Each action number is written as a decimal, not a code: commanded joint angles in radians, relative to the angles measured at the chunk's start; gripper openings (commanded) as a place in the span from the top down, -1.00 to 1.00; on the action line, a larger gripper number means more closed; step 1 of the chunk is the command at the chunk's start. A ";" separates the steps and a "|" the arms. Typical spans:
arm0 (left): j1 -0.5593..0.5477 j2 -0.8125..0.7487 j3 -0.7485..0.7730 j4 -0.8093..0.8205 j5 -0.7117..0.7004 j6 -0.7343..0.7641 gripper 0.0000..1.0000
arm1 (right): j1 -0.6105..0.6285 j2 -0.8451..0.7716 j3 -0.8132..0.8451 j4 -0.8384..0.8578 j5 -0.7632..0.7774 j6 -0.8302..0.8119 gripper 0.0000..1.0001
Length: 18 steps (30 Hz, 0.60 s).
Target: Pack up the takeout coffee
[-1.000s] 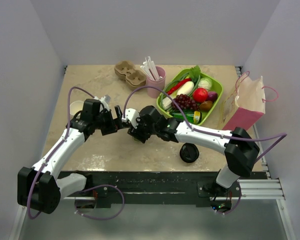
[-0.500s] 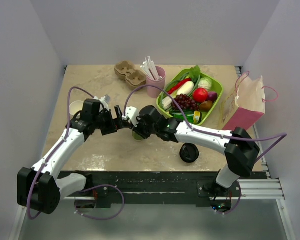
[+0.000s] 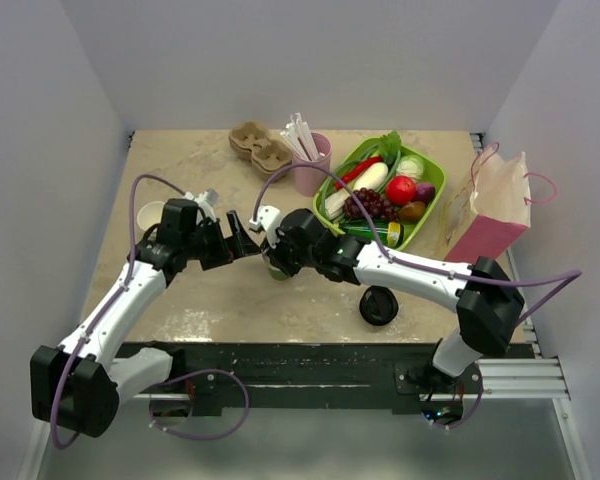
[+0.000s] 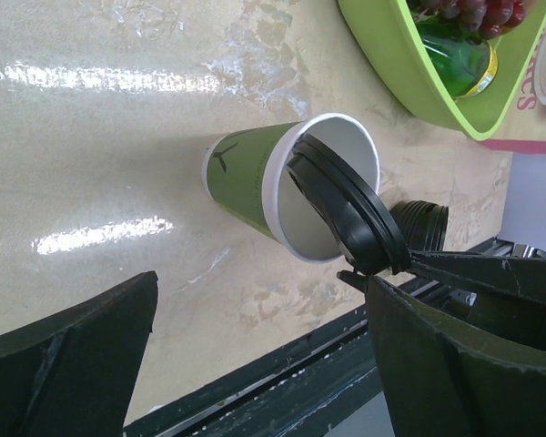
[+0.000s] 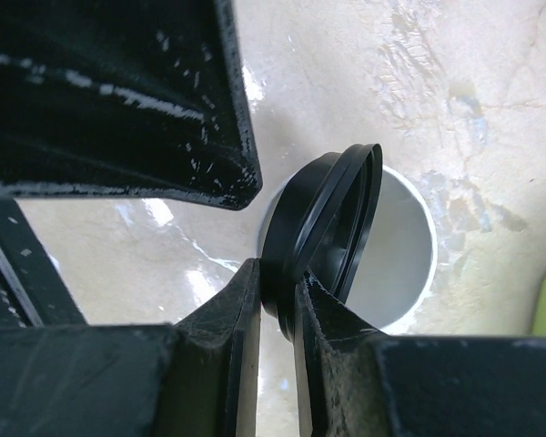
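While your right gripper (image 5: 278, 287) pinches the black lid (image 5: 326, 223) by its rim, the lid leans into the green cup (image 4: 244, 173), just past those fingertips (image 5: 241, 314). Your left gripper (image 4: 262, 293) hangs wide open, facing the cup.

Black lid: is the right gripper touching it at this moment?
Touching. The right wrist view shows the right gripper closed on the edge of the black lid, with both fingers pressed against it.

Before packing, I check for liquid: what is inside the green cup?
Only white wall shows inside the green cup; the tilted black lid, pinched by the right gripper, covers the rest.
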 commanded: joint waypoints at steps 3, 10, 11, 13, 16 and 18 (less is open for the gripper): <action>-0.004 -0.068 0.011 0.035 -0.004 0.015 -0.99 | -0.036 -0.070 0.058 0.026 -0.070 0.229 0.72; -0.004 -0.118 -0.046 0.112 0.023 0.004 -0.99 | -0.200 -0.098 -0.003 0.119 -0.421 0.408 0.70; -0.004 -0.118 -0.054 0.130 0.032 0.000 -0.99 | -0.213 -0.098 -0.010 0.133 -0.456 0.445 0.70; -0.004 -0.119 -0.071 0.149 0.035 -0.006 -0.99 | -0.254 -0.096 -0.036 0.162 -0.516 0.480 0.69; -0.004 -0.102 -0.085 0.202 0.038 -0.023 -0.99 | -0.297 -0.077 -0.079 0.254 -0.630 0.577 0.68; -0.004 -0.090 -0.088 0.231 0.047 -0.028 -0.99 | -0.303 -0.063 -0.083 0.273 -0.680 0.582 0.67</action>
